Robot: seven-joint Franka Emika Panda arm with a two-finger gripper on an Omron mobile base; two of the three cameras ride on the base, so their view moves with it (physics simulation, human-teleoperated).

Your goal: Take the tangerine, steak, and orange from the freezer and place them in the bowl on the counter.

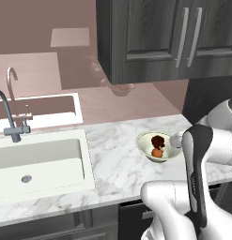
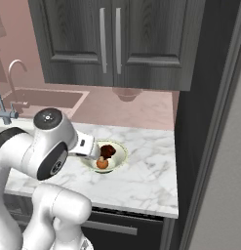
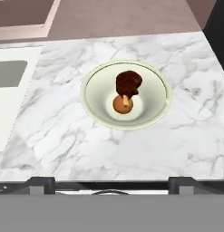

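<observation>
The pale cream-green bowl [image 3: 90, 97] stands on the white marble counter [image 3: 63, 136], near its right end. Inside it lie the dark maroon steak [image 3: 128, 83] and, touching it on the near side, the small orange-brown tangerine [image 3: 123, 104]. My gripper [image 3: 111, 183] hovers above the bowl on its near side, open, with nothing between its spread fingertips [image 3: 41, 183]. From the base views, the bowl [image 1: 142, 140] [image 2: 123, 155] sits just past my hand, with the steak [image 1: 158, 140] [image 2: 108, 150] and tangerine [image 1: 157, 152] [image 2: 102, 164] in it. The grey freezer [image 2: 224, 185] rises at the right. The orange is out of view.
A white sink [image 1: 37, 164] with a grey faucet [image 1: 7, 117] takes up the counter's left part. Dark wood-grain cabinets [image 1: 159, 37] hang over the back wall. The bowl's dull pink-brown reflection shows in the back wall under them. The counter's front edge lies on the near side of my fingers.
</observation>
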